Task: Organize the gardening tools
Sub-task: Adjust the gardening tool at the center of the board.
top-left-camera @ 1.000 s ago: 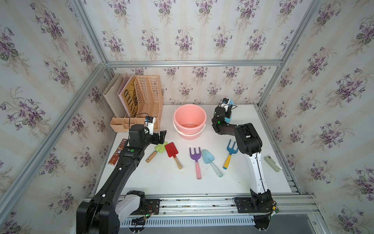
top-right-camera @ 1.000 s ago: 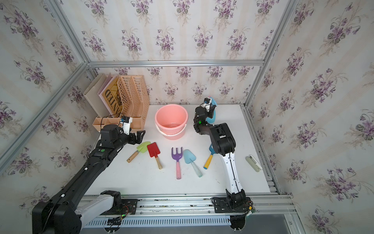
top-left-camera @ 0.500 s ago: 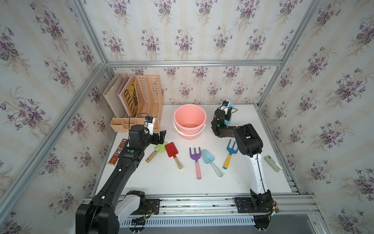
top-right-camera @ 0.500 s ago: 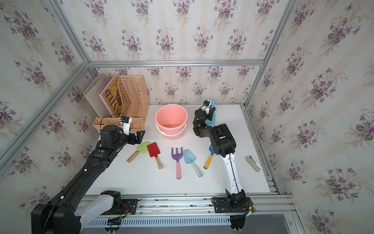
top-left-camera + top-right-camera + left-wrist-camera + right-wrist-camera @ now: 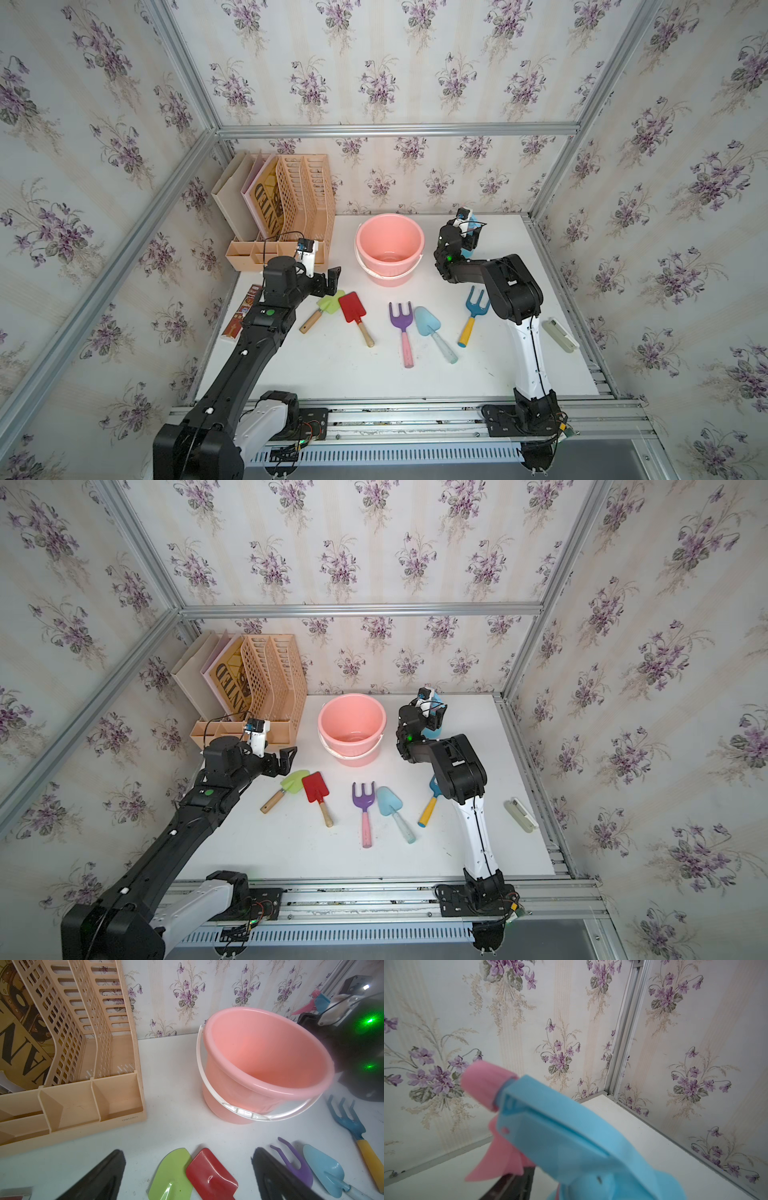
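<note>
Five gardening tools lie in a row on the white table: lime spade [image 5: 330, 305], red spade [image 5: 352, 307], purple fork [image 5: 401, 318], light-blue trowel [image 5: 426, 322] and blue fork [image 5: 477, 303]. My left gripper [image 5: 328, 282] hovers open just behind the lime spade [image 5: 172, 1174] and red spade [image 5: 209, 1174]; both blades show between its fingertips [image 5: 116, 1159]. The blue spray bottle [image 5: 571, 1142] with its pink nozzle stands at the back right, to the right of the pink bucket [image 5: 390, 216]. My right gripper [image 5: 471, 239] is around it. One finger [image 5: 512, 1186] shows, apart from the bottle's neck.
A beige desk organizer [image 5: 303, 195] holding books stands at the back left, close behind my left gripper. A flat red-brown box [image 5: 243, 309] lies at the left edge under my left arm. A pale case [image 5: 560, 334] lies at the right edge.
My right gripper's jaws have spread away from the spray bottle's neck, and it has sunk a little. The left arm and the five tools have not moved.
</note>
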Controlling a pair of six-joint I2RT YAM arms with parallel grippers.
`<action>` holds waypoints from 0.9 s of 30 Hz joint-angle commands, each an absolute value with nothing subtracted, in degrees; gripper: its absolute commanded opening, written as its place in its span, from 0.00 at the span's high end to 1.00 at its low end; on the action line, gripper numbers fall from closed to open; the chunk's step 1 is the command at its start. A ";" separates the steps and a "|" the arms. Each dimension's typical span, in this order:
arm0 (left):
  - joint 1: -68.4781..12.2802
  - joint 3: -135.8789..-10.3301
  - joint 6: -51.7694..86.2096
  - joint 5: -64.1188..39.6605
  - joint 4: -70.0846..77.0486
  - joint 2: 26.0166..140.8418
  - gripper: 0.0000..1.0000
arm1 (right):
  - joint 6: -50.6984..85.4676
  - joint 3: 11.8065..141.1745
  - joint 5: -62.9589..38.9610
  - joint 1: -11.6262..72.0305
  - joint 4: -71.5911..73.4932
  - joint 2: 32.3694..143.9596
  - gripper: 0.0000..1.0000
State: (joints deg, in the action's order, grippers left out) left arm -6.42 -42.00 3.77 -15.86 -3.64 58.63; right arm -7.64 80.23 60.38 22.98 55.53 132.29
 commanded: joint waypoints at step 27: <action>-7.13 -42.01 2.86 -16.00 -1.85 57.83 0.01 | 14.00 77.46 48.70 26.47 15.74 112.43 0.06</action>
State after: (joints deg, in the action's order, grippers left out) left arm -7.11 -42.00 3.36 -15.68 -3.62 57.78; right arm 10.74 77.71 52.27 26.68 20.34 114.67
